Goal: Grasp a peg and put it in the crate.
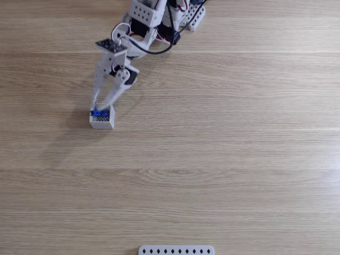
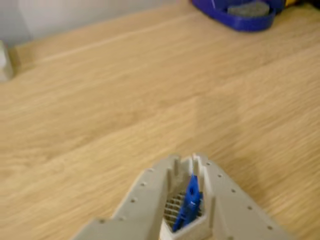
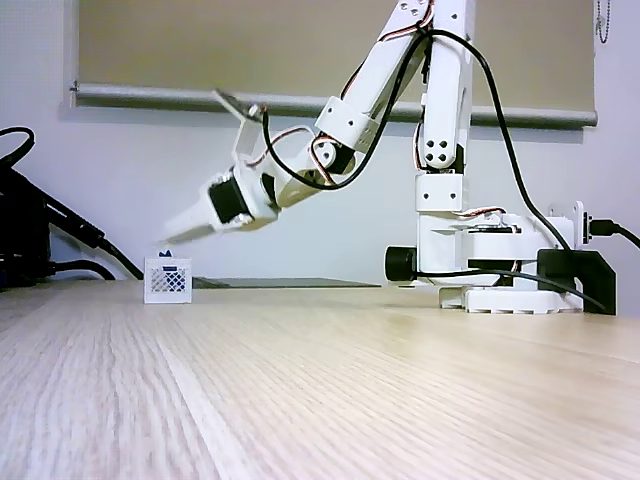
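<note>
The white crate stands on the wooden table, left of centre in a fixed view. The blue peg rests in it against the far wall, one end poking above the rim. My gripper hovers just over the crate, fingertips a little above the peg and apart from it. In the wrist view the peg leans tilted over the dark mesh inside the crate. It shows through the narrow gap of the gripper, whose jaws are only slightly open and hold nothing.
A white perforated strip lies at the table's near edge. The arm's base stands to the right, black cables to the left. A blue object sits at the far table edge. Bare wood surrounds the crate.
</note>
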### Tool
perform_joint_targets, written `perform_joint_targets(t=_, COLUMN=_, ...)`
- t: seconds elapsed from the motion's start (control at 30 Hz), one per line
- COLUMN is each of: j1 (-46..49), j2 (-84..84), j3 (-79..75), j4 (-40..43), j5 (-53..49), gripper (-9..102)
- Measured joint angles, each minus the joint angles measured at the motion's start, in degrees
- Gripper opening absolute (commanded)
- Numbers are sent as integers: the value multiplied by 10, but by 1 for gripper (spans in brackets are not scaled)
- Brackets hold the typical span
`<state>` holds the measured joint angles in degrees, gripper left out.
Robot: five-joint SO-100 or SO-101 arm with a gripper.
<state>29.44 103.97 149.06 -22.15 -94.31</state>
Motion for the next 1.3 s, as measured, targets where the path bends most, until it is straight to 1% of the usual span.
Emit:
perform_joint_targets(t=0.1, j1=-50, j2=76, j3=0, j4=76, j5=47, gripper=-2)
perform_joint_targets(t=0.2, j1=-117, j2=166, j3=1, j4=176, j5=135, gripper=-1)
perform_joint_targets(t=0.3, j1=-193, j2=264, j3=1, j4=293, j5=255, gripper=-1)
perform_joint_targets(t=0.43, j1=-265, j2=381, j3=1, j4=457, j5=455, gripper=-1)
perform_joint_targets(t=0.57, j1=-291, j2=472, j3=1, j4=620, j5=654, gripper=0)
perform_joint_targets(t=0.67, j1=-297, j2=533, j3=1, j4=745, j5=773, gripper=-1)
perform_joint_targets(t=0.77, j1=-301, j2=603, j3=2, j4=852, j5=872, gripper=0)
perform_joint_targets(t=0.83, j1=-299, j2=653, j3=12, j4=893, j5=921, gripper=0)
perform_joint_targets(t=0.93, j1=-298, j2=714, j3=40, j4=917, j5=960, gripper=0)
perform_joint_targets(t=1.17, j1=-296, j2=831, j3=164, j4=930, j5=944, gripper=-1)
perform_joint_targets(t=1.3, j1=-288, j2=861, j3=217, j4=930, j5=940, gripper=-1)
